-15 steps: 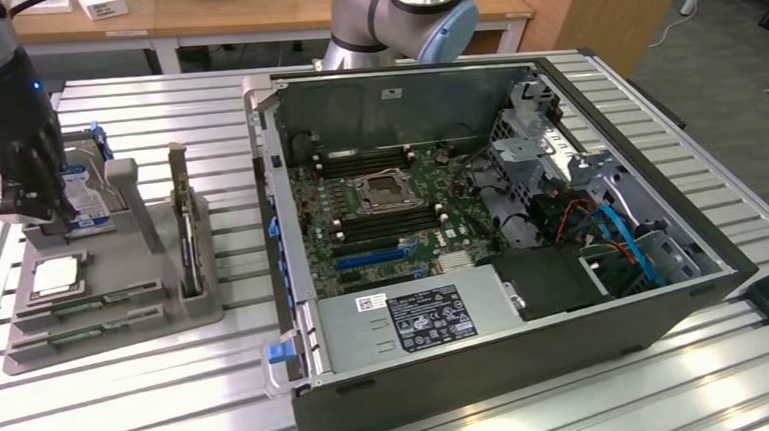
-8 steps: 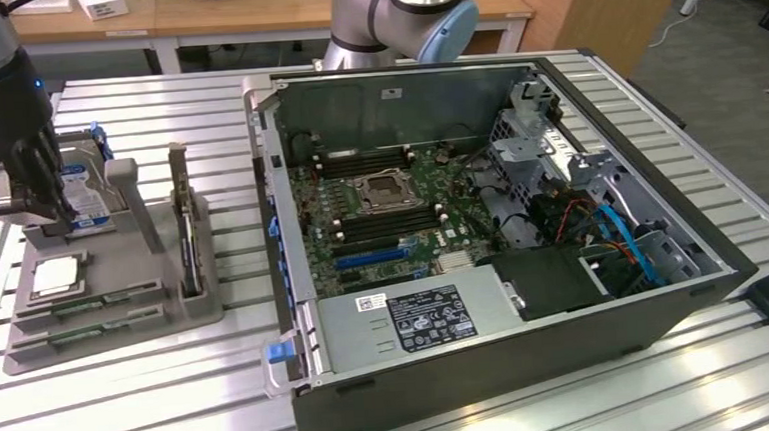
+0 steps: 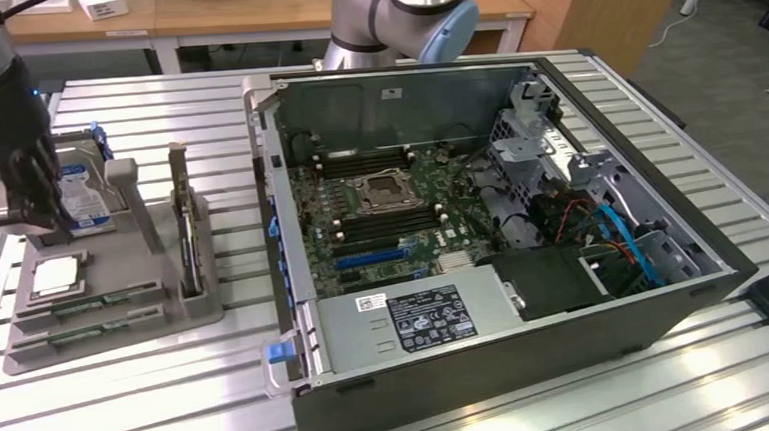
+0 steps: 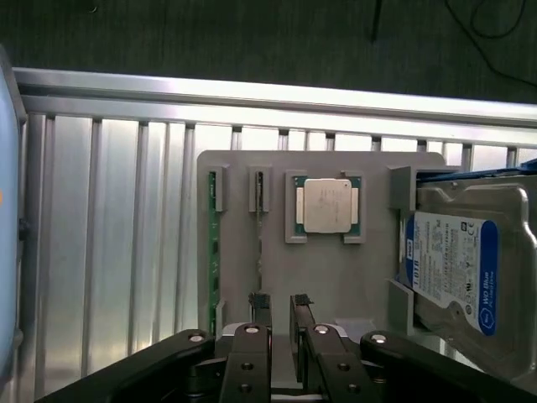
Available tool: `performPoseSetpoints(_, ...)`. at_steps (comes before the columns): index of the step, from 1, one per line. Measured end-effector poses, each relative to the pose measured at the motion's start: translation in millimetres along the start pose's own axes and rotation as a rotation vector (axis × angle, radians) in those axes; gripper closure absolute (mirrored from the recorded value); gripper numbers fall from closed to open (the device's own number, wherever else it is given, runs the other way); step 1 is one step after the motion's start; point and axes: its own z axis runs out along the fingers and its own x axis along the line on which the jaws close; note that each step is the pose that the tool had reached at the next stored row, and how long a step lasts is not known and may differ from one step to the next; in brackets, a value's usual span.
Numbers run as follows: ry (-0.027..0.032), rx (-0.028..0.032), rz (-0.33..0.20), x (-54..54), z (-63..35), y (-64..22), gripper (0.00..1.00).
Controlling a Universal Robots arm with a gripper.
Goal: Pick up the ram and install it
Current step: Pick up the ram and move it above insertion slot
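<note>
Two green ram sticks (image 3: 89, 304) lie edge-up, side by side, in slots at the near end of a grey holder tray (image 3: 134, 261). In the wrist view one ram stick (image 4: 213, 252) shows its green edge and the second ram stick (image 4: 259, 248) lies beside it. My gripper (image 4: 278, 304) hovers above the tray, fingers a narrow gap apart with nothing between them, its tips close to the end of the second stick. In the exterior view the gripper (image 3: 31, 225) hangs over the tray's far left end, by the hard drive.
The tray also holds a square silver CPU (image 4: 329, 204), a blue-labelled hard drive (image 4: 457, 264) and an upright card (image 3: 188, 227). An open computer case (image 3: 658, 309) lies at the exterior view's right, its motherboard (image 3: 377, 211) exposed. Everything rests on a slatted metal table (image 3: 129, 411).
</note>
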Motion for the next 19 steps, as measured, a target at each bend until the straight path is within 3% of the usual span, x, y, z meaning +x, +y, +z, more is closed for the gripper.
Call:
performPoseSetpoints(12, 0.0001, -0.0001, 0.0, 40.0, 1.2, 1.9, 0.76)
performPoseSetpoints(19, 0.0001, -0.0001, -0.001, 46.9, 8.2, 1.9, 0.76)
